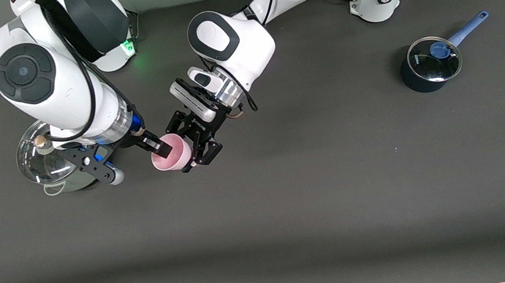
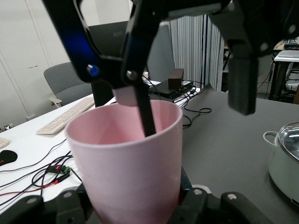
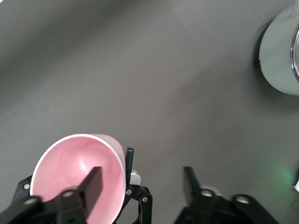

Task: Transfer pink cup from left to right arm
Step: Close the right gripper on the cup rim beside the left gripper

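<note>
While the left pincer [image 1: 197, 151] pinches the pink cup [image 1: 171, 153], handover in hand: right pincer [image 1: 158, 149], spread, straddles its rim; next, clamp.

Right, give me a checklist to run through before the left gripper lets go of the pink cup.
1. Left gripper shut on the pink cup: ok.
2. Cup held in the air, over bare table: ok.
3. One finger of the right gripper inside the cup, the other outside its wall: ok.
4. Right gripper clamped on the cup's wall: not ok, a gap shows in the right wrist view.
5. Cup apart from the glass-lidded pot under the right arm: ok.
6. Blue-handled pot at the left arm's end, well away: ok.
</note>
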